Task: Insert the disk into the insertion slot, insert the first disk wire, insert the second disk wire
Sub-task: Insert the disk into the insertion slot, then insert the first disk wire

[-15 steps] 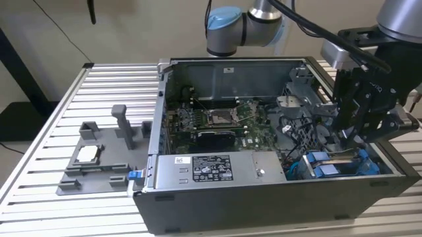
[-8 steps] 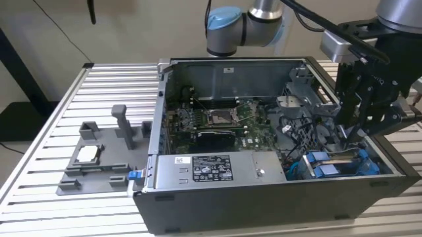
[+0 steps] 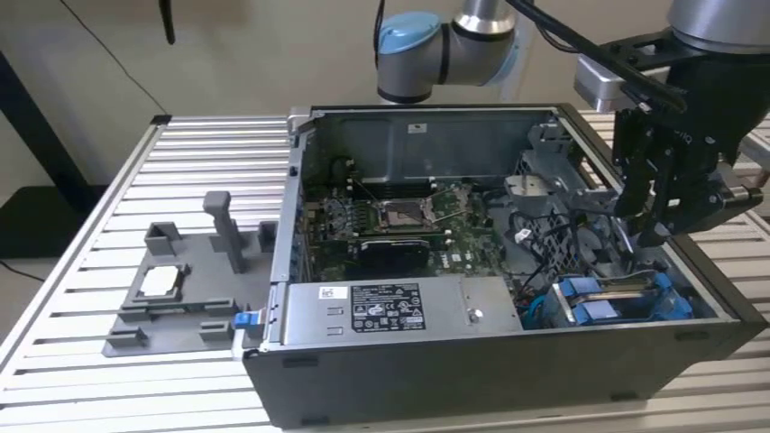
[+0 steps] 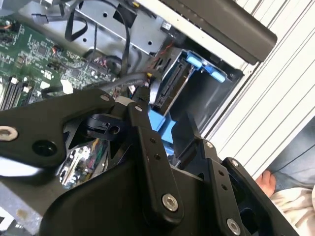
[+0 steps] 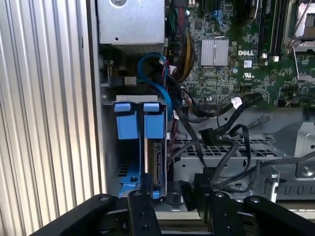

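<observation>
Disk (image 5: 156, 169) sat in slot (image 5: 109, 142), beside white-labelled power supply (image 3: 385, 311). Gripper (image 3: 652, 236) hung above slot; its grip could not be told.

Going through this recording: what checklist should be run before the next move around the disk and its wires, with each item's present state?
1. Silver-grey disk in its bright blue plastic carrier sits inside the grey sheet-metal insertion slot: ok.
2. A wire is plugged into the disk's connector edge: not ok, the strip looks bare in the first wrist view.
3. Gripper hangs over the drive-cage corner of the open computer case: ok.
4. Gripper holds a wire: cannot tell.
5. Loose black cables are clear of the disk's connector: cannot tell, they cross close beside it.
6. Person's hand is outside the case: ok.
</observation>
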